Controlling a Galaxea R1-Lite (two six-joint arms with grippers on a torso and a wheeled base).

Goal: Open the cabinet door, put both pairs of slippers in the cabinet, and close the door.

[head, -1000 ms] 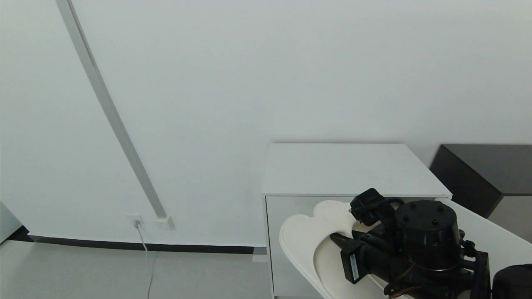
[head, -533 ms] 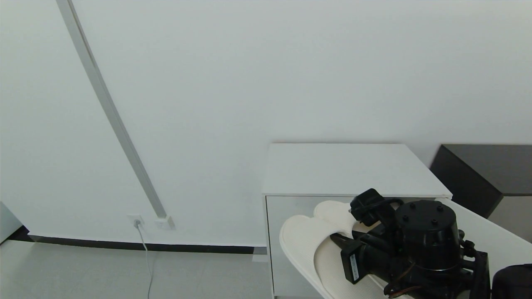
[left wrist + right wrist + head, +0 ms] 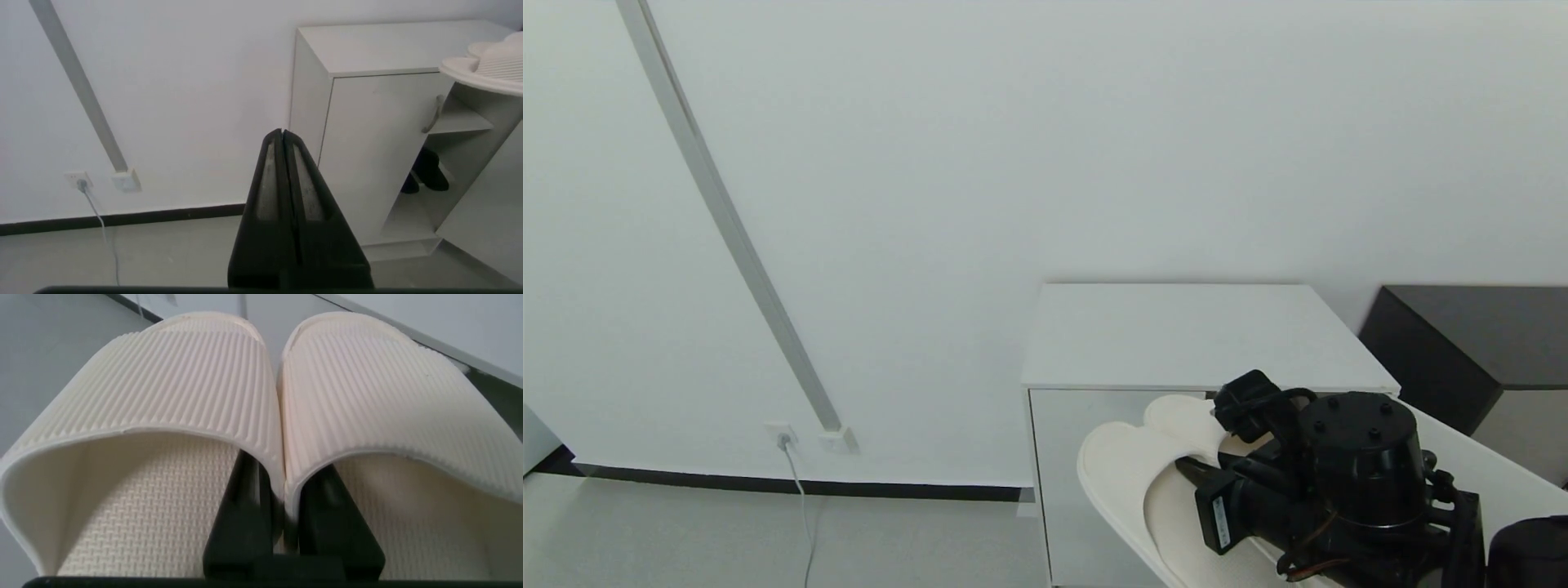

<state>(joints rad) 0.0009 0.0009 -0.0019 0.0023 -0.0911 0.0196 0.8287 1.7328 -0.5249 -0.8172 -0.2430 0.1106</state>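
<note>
Since the pair of slippers (image 3: 204, 400) looks like soft ribbed foam, light and easily bent, the hold is judged sound where it lies: the right tool (image 3: 282, 502) pinches the two inner walls together, the slippers aloft before the cabinet (image 3: 1176, 335); the left tool (image 3: 283, 163) is pressed together, empty; the cabinet interior stands exposed, a shelf (image 3: 458, 122) above dark shoes (image 3: 425, 173); the toes overhang widely, so shelf edge and door panel (image 3: 380, 155) warrant clearance.
</note>
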